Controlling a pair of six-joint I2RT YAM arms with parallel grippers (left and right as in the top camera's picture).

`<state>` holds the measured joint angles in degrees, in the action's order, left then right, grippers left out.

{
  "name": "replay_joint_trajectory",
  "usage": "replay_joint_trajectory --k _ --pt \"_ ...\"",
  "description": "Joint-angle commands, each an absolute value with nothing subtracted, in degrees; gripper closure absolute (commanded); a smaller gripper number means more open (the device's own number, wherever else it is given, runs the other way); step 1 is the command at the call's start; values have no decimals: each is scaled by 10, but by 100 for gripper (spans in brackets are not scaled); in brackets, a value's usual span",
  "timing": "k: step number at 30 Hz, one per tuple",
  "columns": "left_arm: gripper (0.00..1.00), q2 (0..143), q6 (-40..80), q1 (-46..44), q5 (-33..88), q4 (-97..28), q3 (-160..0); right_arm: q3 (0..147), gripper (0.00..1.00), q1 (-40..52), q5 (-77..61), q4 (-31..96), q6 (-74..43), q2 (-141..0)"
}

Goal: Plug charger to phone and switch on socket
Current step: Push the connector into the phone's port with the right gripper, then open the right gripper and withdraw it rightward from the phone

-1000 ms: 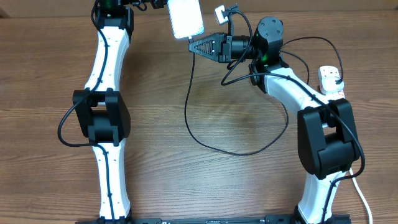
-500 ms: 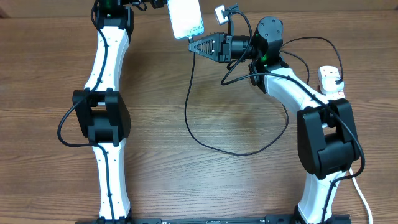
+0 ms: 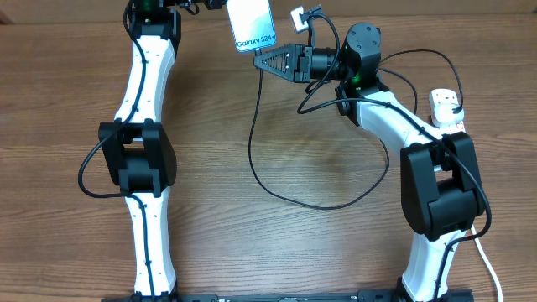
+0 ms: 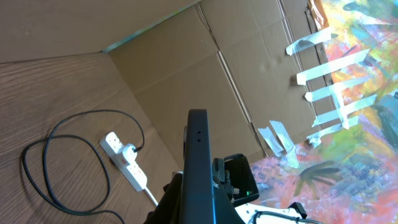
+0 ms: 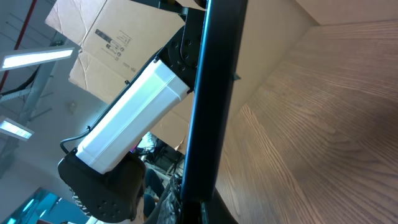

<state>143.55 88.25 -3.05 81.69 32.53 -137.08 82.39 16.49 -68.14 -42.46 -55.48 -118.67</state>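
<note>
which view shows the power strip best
Left wrist: the whole socket lies in view, with a plug in it. Overhead shows only one end; the right arm covers the rest. Right wrist does not show it.

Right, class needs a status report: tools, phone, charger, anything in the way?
Left tool shut on the phone, held up. Right tool shut on the charger tip at phone's lower edge. Socket far right, plug in; nothing blocking.

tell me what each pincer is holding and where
The phone, by its far end, in the left pincer; the charger, at its connector tip, in the right pincer.
</note>
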Motion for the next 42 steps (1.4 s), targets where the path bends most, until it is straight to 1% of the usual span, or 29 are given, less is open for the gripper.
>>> replay_joint_trajectory --k 1,4,6,7,8,9,10,19,29,32,33,36,38,42 --pt "96 1432 864 -59 867 328 -1377 833 96 157 -609 -436 -554 -1185" --pt "96 1432 864 -59 867 328 -1377 833 96 157 -611 -436 -555 -1185" --pt "96 1432 864 -59 867 328 -1377 833 87 157 -616 -435 -555 -1185" --pt "96 1432 864 -58 867 328 -1377 833 72 157 -620 -435 -554 -1185" --pt "96 1432 864 -57 867 328 -1377 833 43 157 -625 -435 -554 -1185" --pt "96 1432 864 -56 867 328 -1377 833 6 157 -628 -435 -554 -1185" --pt "96 1432 864 -54 867 328 -1377 833 0 157 -633 -436 -554 -1185" --pt "96 1432 864 -26 894 328 -1377 833 0 153 -700 -435 -554 -1185" --pt "96 1432 878 12 905 306 -1377 832 0 110 -785 -422 -554 -1185" --pt "96 1432 879 16 905 297 -1377 827 0 103 -787 -352 -534 -1185" --pt "96 1432 879 16 905 297 -1377 825 0 103 -780 -302 -514 -1185" --pt "96 1432 879 15 905 290 -1377 825 0 103 -749 -157 -435 -1185" --pt "96 1432 878 10 905 287 -1377 825 0 103 -704 -31 -355 -1185" --pt "96 1432 878 3 905 287 -1377 825 0 104 -654 92 -267 -1185"
